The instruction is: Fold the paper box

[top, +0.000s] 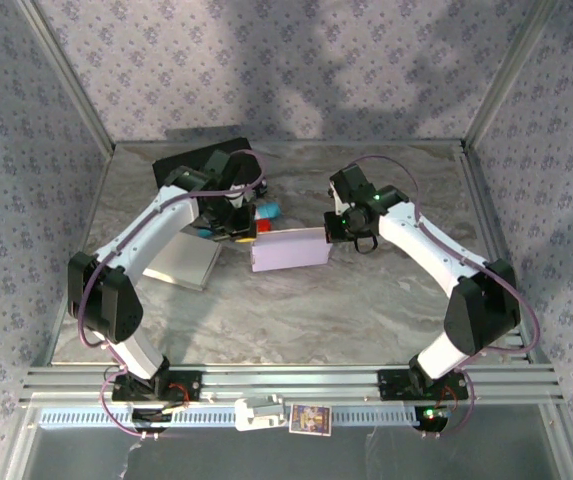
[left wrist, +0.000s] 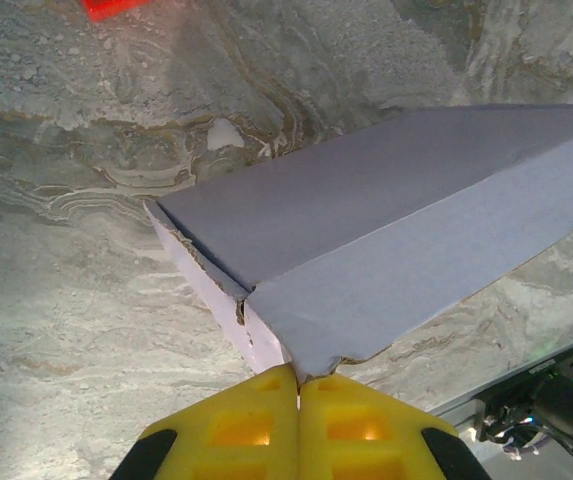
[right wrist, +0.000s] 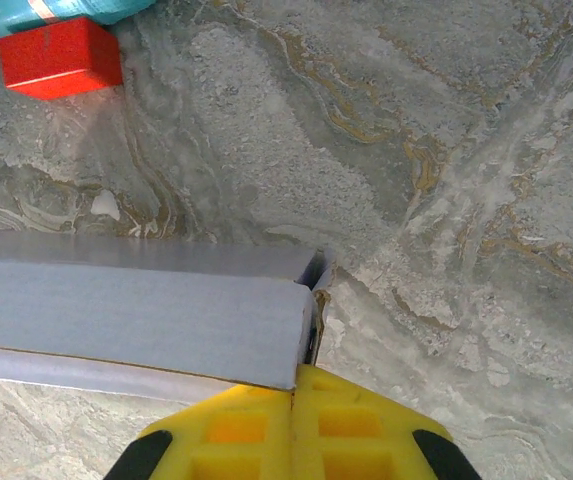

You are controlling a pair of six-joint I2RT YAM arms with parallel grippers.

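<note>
The lavender paper box (top: 289,250) is held up above the marbled table between my two arms, long side running left to right. My left gripper (top: 241,232) is at its left end. In the left wrist view the yellow fingers (left wrist: 236,425) are shut, and a torn corner of the box (left wrist: 386,220) is pinched in the seam between them, at my left gripper (left wrist: 300,378). My right gripper (top: 338,232) is at the right end. Its yellow fingers (right wrist: 356,430) are shut on the end edge of the box (right wrist: 136,315), at my right gripper (right wrist: 294,388).
A red block (right wrist: 58,57) and a teal object (right wrist: 26,20) lie just behind the box, also seen from above (top: 269,211). A flat pale sheet (top: 184,262) lies under the left arm. A black flat item (top: 196,160) sits at the back left. Metal frame posts stand at the table's corners.
</note>
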